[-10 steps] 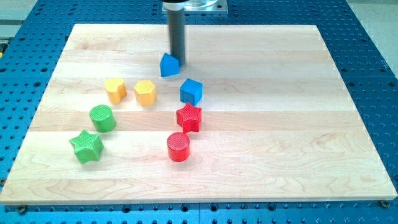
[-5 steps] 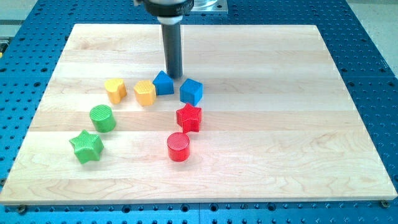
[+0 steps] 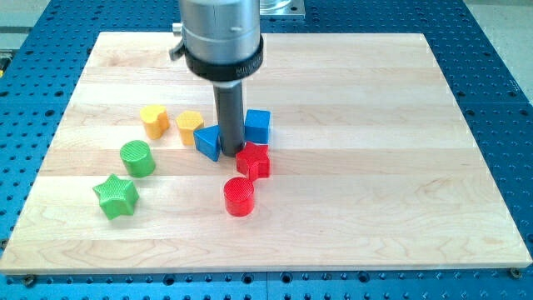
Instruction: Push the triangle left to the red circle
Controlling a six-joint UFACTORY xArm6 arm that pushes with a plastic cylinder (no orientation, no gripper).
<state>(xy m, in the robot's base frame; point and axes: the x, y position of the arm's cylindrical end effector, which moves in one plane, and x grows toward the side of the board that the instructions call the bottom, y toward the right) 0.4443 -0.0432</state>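
Observation:
The blue triangle (image 3: 207, 141) lies near the board's middle, touching the right side of a yellow block (image 3: 189, 126). My tip (image 3: 231, 152) stands right against the triangle's right side, between it and the red star (image 3: 253, 160). The red circle (image 3: 238, 197) sits below the star, towards the view's bottom and slightly right of the triangle. The rod and its wide grey collar hide part of the board above the tip.
A blue cube (image 3: 257, 126) sits just right of the rod. A second yellow block (image 3: 153, 120) lies left of the first. A green circle (image 3: 136, 157) and a green star (image 3: 115, 196) sit at the view's lower left. The wooden board (image 3: 400, 167) rests on a blue perforated table.
My tip has moved down the view, from above the triangle to its right side. The blue triangle has slid down and left, ending against the yellow block.

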